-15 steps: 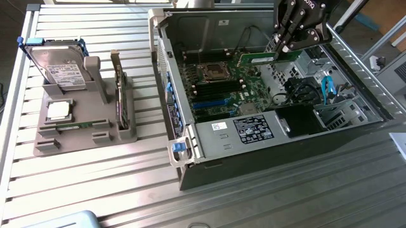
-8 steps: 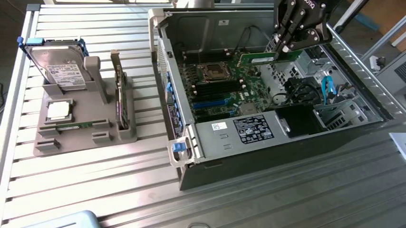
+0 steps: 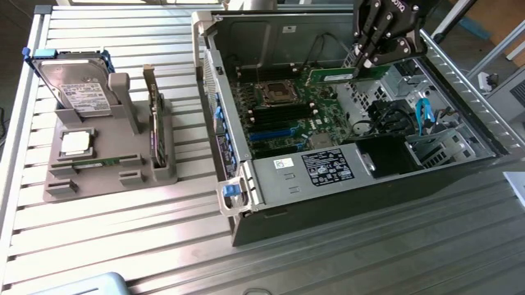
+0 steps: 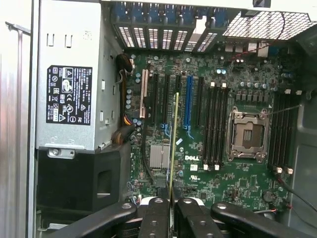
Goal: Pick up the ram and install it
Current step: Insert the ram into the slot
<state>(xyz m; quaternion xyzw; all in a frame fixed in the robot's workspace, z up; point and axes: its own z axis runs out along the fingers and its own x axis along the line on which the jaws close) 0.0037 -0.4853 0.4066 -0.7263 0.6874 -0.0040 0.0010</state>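
My gripper (image 3: 369,61) hangs over the open computer case (image 3: 459,80) and is shut on the ram (image 3: 332,75), a slim green stick held level above the motherboard (image 3: 287,117). From the wrist, the ram (image 4: 174,144) appears edge-on as a thin yellow-green line running out from between the black fingers (image 4: 157,218) of the gripper (image 4: 171,210). It hovers above the expansion slots, apart from the board. The black memory slots (image 4: 215,126) lie beside the processor socket (image 4: 247,134), with more (image 4: 282,129) on its other side.
A silver power supply (image 3: 316,169) fills the case's near corner, and blue cables (image 3: 424,114) lie on the exterior view's right. On the slatted table, a grey holder (image 3: 107,166) carries a hard drive (image 3: 78,89), a square silver processor (image 3: 75,142) and an upright expansion card (image 3: 154,123).
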